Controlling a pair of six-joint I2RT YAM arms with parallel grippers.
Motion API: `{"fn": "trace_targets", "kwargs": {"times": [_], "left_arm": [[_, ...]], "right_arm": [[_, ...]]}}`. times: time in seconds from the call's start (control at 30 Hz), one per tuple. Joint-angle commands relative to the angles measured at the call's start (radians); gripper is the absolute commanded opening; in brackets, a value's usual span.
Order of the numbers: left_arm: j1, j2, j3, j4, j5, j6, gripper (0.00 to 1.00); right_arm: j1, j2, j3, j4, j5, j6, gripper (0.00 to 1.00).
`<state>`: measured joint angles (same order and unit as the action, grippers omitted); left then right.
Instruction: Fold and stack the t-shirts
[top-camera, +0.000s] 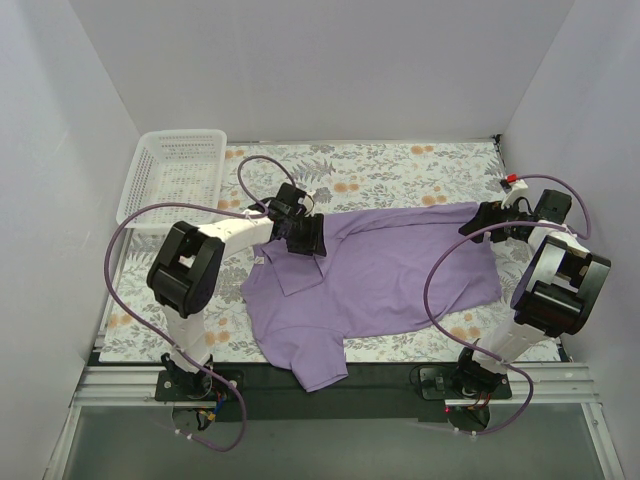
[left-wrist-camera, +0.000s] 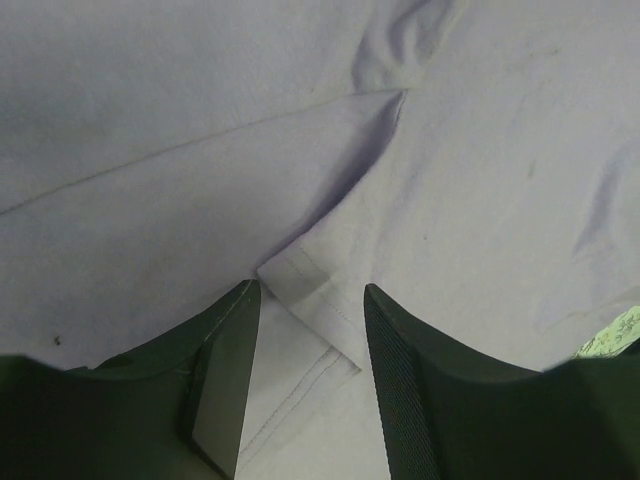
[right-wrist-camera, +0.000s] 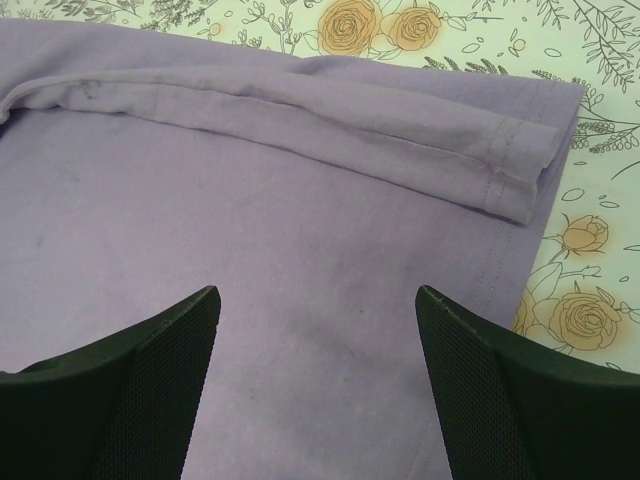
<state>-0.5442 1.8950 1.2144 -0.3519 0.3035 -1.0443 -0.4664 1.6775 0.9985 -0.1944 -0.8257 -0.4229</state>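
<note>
The lavender t-shirt (top-camera: 390, 270) lies spread across the floral cover, its far edge folded over and one sleeve hanging toward the near table edge. My left gripper (top-camera: 305, 238) is open just above the shirt's left part; in the left wrist view a hemmed sleeve edge (left-wrist-camera: 315, 300) lies between its fingers, and the left gripper (left-wrist-camera: 305, 380) holds nothing. My right gripper (top-camera: 478, 222) is open over the shirt's far right corner; in the right wrist view the right gripper (right-wrist-camera: 318, 380) hovers above flat purple cloth (right-wrist-camera: 250, 220) next to the folded hem (right-wrist-camera: 500, 160).
A white plastic basket (top-camera: 172, 172) stands at the back left, empty. The floral table cover (top-camera: 400, 165) shows behind the shirt and on its right (right-wrist-camera: 590, 290). White walls close in the left, back and right sides.
</note>
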Motion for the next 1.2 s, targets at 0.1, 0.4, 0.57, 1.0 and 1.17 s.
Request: {"fn": "trace_targets", "kwargs": {"times": [0.1,0.4,0.57,1.0,1.17], "left_arm": [[0.001,0.018,0.047,-0.015,0.039,0.012,0.40],[0.001,0.036,0.063,-0.030,0.054,0.020,0.34],[0.001,0.036,0.076,-0.027,0.114,0.023,0.19],[-0.005,0.026,0.070,-0.009,0.128,0.023,0.13],[-0.007,-0.014,0.056,-0.010,-0.046,0.001,0.38]], "right_arm": [[-0.009,0.008,0.002,-0.016,-0.029,-0.008,0.86],[-0.011,0.007,0.002,-0.014,-0.030,-0.007,0.86],[-0.011,0.007,0.002,-0.014,-0.032,-0.007,0.86],[-0.014,0.005,0.002,-0.014,-0.033,-0.005,0.86],[-0.017,0.008,0.002,-0.014,-0.036,-0.005,0.86]]}}
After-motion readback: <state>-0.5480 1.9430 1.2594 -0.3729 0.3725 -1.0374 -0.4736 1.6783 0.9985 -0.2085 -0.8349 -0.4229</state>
